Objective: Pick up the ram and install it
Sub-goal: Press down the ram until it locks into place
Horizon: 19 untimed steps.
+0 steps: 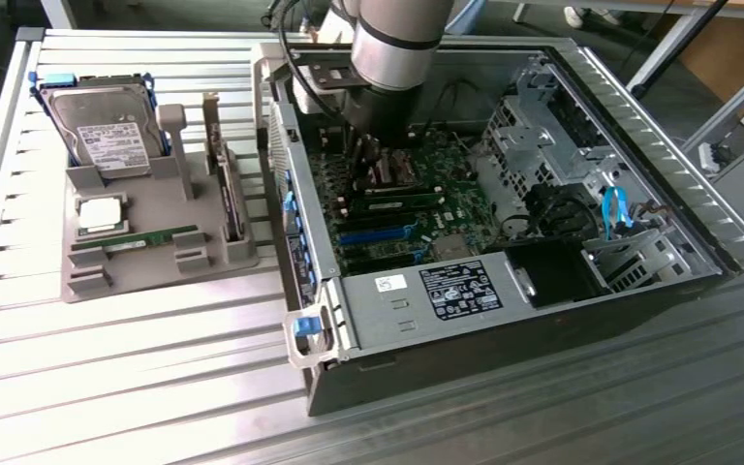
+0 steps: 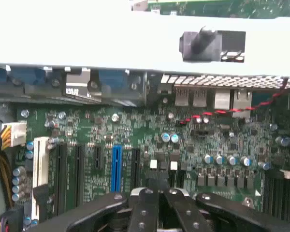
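Resting on a ribbed metal table (image 1: 113, 368), the open computer case (image 1: 631, 262) surrounds pressed-together fingers (image 2: 150, 208).

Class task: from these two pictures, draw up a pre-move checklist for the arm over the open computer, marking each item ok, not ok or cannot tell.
1. Claw shut: ok.
2. Claw inside the computer case, above the motherboard: ok.
3. Ram held in claw: cannot tell.
4. A ram stick lies on the grey holder outside the case: ok.
5. Ram stick seated on the motherboard: cannot tell.
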Each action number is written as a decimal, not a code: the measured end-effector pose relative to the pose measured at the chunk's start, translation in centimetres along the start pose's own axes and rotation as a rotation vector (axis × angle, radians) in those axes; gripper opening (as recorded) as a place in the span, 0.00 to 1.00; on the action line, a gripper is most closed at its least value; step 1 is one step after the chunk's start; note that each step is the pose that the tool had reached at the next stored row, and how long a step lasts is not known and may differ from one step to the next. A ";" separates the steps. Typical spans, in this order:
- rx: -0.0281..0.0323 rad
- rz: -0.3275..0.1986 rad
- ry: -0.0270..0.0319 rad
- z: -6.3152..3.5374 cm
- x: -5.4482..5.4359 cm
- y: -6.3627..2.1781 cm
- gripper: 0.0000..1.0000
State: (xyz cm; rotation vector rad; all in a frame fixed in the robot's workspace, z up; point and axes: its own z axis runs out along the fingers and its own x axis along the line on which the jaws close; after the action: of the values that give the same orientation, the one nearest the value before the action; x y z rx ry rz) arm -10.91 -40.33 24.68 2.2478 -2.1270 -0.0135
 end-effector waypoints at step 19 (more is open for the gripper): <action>-0.0017 0.000 0.0002 1.20 0.1 -0.55 0.09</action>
State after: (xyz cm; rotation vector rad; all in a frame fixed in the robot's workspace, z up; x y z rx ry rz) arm -10.39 -40.45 23.46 2.2467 -2.1261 -0.0151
